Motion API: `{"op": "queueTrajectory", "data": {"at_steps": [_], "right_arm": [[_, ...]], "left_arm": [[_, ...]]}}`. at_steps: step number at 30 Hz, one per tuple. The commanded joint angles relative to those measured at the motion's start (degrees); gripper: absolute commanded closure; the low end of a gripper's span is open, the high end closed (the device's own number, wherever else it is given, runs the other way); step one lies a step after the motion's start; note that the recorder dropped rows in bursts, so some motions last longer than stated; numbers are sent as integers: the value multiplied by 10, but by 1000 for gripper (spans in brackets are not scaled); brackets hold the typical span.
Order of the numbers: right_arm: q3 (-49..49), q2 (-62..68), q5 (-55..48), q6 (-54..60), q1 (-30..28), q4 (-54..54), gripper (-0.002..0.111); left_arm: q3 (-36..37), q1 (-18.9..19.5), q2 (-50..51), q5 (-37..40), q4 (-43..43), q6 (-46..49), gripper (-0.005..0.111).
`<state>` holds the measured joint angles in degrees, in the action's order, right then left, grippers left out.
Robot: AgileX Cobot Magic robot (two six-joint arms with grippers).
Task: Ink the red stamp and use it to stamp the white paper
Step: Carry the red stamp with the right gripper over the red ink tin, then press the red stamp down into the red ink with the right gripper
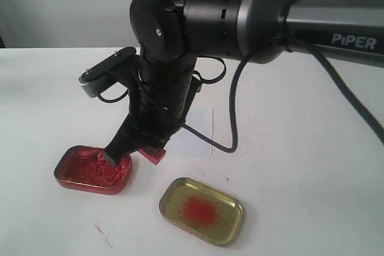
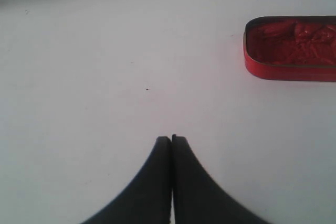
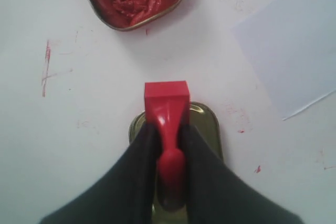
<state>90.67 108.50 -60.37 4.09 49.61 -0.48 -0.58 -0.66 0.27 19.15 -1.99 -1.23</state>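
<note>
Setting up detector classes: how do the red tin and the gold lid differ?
Fill: the red tin is packed with lumpy red paste; the gold lid carries only a red smear at its middle.
Colour: the red tin's outer wall is red; the gold lid is gold.
Depth: the red tin looks deeper than the gold lid.
Shared: both are rounded oblongs, open side up on the white table.

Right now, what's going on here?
The right fingers grip the stamp by its handle, well above the table, between the open ink tin and the lid. The paper lies flat nearby; its visible part is blank. The left fingers are shut and empty, near the tin.
</note>
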Motion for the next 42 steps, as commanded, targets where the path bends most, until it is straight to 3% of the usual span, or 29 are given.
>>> {"op": "queueTrajectory", "data": {"at_steps": [1,15,28,42], "right_arm": [[43,27,-21,-2,0,5,108],[206,134,-95,-2,5,9,108],[348,234,-96,0,25,11,108],[399,299,-96,17,64,-42,108]], "left_arm": [[6,1,-3,4,0,0,107],[6,1,-3,4,0,0,107],[6,1,-3,4,0,0,107],[6,1,-3,4,0,0,107]]}}
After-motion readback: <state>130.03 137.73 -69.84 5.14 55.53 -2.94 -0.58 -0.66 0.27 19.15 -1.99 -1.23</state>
